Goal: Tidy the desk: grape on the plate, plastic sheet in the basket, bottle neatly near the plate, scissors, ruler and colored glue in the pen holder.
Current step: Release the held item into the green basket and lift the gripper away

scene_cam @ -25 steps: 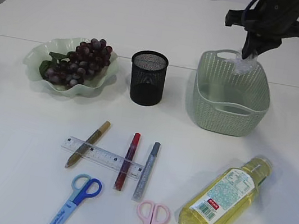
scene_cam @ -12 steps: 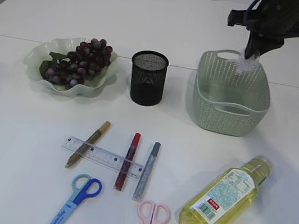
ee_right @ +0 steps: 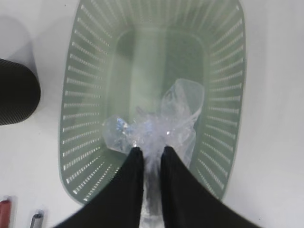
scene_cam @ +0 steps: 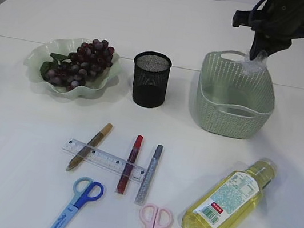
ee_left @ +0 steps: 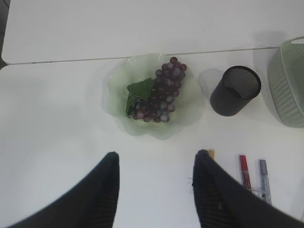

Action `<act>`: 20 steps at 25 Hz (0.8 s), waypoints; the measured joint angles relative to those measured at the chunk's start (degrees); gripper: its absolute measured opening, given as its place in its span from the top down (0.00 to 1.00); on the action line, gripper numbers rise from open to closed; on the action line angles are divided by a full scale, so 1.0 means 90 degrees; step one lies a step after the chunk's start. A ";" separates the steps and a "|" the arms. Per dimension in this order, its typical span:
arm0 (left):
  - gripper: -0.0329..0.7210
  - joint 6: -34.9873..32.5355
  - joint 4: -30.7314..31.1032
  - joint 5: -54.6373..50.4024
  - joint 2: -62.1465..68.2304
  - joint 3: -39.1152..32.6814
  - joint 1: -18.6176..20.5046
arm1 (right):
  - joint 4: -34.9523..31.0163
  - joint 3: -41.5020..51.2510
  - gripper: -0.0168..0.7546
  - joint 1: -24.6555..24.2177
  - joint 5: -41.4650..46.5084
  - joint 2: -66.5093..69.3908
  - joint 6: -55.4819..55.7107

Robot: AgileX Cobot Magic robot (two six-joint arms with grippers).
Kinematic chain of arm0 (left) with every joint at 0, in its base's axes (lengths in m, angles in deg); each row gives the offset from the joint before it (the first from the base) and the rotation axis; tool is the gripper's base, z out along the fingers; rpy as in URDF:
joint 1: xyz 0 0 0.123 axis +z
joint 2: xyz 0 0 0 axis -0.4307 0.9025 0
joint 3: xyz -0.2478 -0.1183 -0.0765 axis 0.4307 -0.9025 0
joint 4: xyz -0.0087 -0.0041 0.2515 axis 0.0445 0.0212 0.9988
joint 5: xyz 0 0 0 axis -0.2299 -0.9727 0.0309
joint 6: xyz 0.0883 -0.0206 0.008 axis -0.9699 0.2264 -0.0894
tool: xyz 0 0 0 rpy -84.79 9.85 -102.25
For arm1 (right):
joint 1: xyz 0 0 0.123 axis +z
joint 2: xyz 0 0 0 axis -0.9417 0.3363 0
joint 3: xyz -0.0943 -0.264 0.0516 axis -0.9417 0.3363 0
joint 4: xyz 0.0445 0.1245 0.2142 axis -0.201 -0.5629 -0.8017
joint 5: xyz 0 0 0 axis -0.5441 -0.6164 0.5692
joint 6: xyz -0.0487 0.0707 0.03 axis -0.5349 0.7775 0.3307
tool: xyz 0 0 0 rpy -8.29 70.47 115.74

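Observation:
My right gripper (scene_cam: 258, 53) hangs over the back rim of the green basket (scene_cam: 233, 111), shut on the crumpled clear plastic sheet (scene_cam: 253, 64). In the right wrist view the plastic sheet (ee_right: 168, 121) dangles from the gripper (ee_right: 151, 151) inside the basket (ee_right: 90, 95). The grape (scene_cam: 83, 61) lies on the green plate (scene_cam: 38, 56). The black mesh pen holder (scene_cam: 150, 80) stands between plate and basket. A ruler (scene_cam: 104, 158), three glue sticks (scene_cam: 129, 163), blue scissors (scene_cam: 77, 200), pink scissors (scene_cam: 153, 221) and the yellow bottle (scene_cam: 231, 200) lie in front. My left gripper (ee_left: 157, 154) is open, above bare table near the plate (ee_left: 114, 90).
The bottle lies on its side at the front right. The gold glue stick (scene_cam: 90, 146) rests across the ruler's left end, the silver one (scene_cam: 149, 173) by its right end. A table seam runs behind plate and basket.
The right gripper has shifted slightly to the right over the basket's back rim, with the plastic sheet in it. Everything on the table is where it was.

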 joint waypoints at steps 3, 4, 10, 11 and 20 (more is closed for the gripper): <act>0.47 0.0000 0.0000 0.0000 0.0000 0.0000 0.0000 | 0.0000 0.0000 0.74 0.0000 0.0000 0.0000 0.0000; 0.48 0.0000 0.0000 0.0000 0.0000 0.0000 0.0000 | 0.0000 0.0000 0.69 0.0000 0.0000 0.0000 0.0000; 0.48 0.0000 0.0000 0.0000 0.0000 0.0000 0.0000 | 0.0000 0.0000 0.46 0.0000 0.0000 0.0000 0.0000; 0.48 0.0000 0.0000 0.0000 0.0000 0.0000 0.0000 | 0.0000 0.0000 0.45 0.0000 0.0000 0.0000 0.0000; 0.48 0.0000 0.0013 0.0000 0.0000 0.0000 0.0000 | -0.0126 0.0000 0.44 0.0000 0.0000 -0.0014 0.0024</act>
